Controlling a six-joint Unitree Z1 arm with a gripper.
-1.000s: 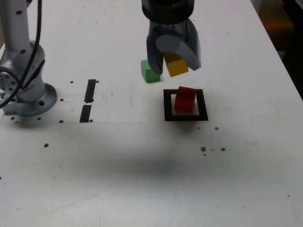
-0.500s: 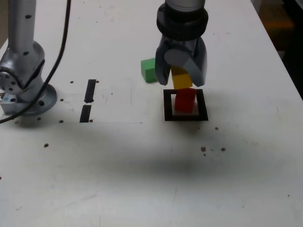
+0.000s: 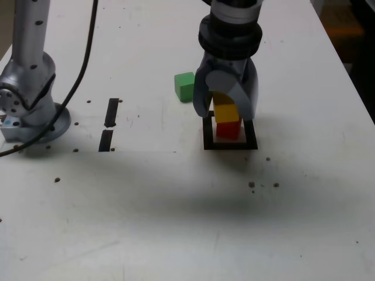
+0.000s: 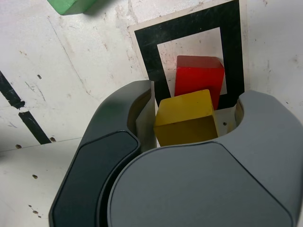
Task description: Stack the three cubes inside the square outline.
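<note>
Item 1, gripper (image 3: pixel 226 111): we find it pointing down over the square outline, its two grey jaws flanking the yellow cube. In the wrist view (image 4: pixel 189 118) one jaw lies against the cube's side; on the other side a thin pale finger pad shows, and we cannot tell whether the jaws are clamped on the cube or standing just apart from it.

Item 2, yellow cube (image 3: pixel 226 112): we record it between the jaws, just above the red cube, its lower edge overlapping the red one's top in the exterior view. In the wrist view (image 4: pixel 186 117) it covers part of the red cube.

Item 3, red cube (image 3: pixel 228 130): it rests on the white centre of the square outline, under the yellow cube. Seen also in the wrist view (image 4: pixel 200 79).

Item 4, square outline (image 3: pixel 229 144): a thick black frame, flat on the counter (image 3: pixel 176 205). Seen also in the wrist view (image 4: pixel 151 56).

Item 5, green cube (image 3: pixel 184 86): alone on the counter, at about 10 o'clock from the outline in the exterior view, near it but apart. Only a corner shows in the wrist view (image 4: pixel 71 5).

Item 6, two black tape strips (image 3: pixel 109 124): end to end, at 9 o'clock from the outline, well apart from it.

Item 7, arm base (image 3: pixel 29 111): at 9 o'clock beyond the strips, with a black cable (image 3: pixel 79 76) hanging beside it.
</note>
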